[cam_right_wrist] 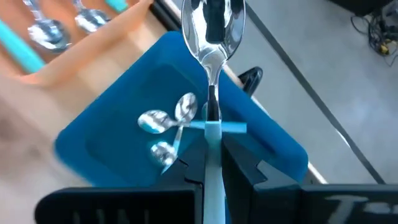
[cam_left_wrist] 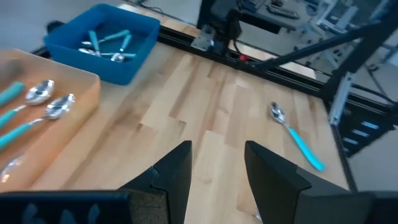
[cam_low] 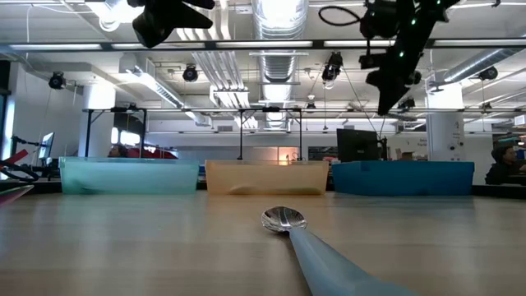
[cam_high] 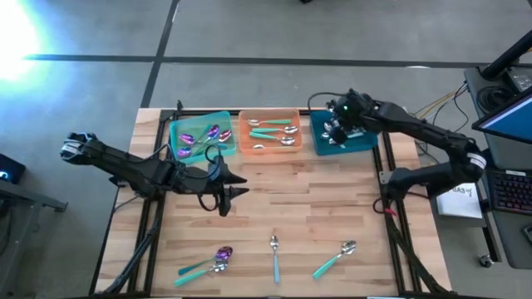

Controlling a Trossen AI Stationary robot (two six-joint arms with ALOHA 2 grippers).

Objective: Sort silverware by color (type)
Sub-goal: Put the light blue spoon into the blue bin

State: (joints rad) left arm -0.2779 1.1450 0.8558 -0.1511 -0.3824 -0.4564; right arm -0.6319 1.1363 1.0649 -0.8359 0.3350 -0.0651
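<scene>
Spoons [cam_right_wrist: 163, 127] lie in the blue tray [cam_right_wrist: 93, 146]; right claw [cam_right_wrist: 213, 149] pinches another.

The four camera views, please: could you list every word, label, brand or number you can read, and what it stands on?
No text can be read.
White sheet beside the table's right edge: dark print, too blurred to read.
Keyboard and screen at far right: nothing legible.
Trays, spoons and both arms: no markings show.
</scene>
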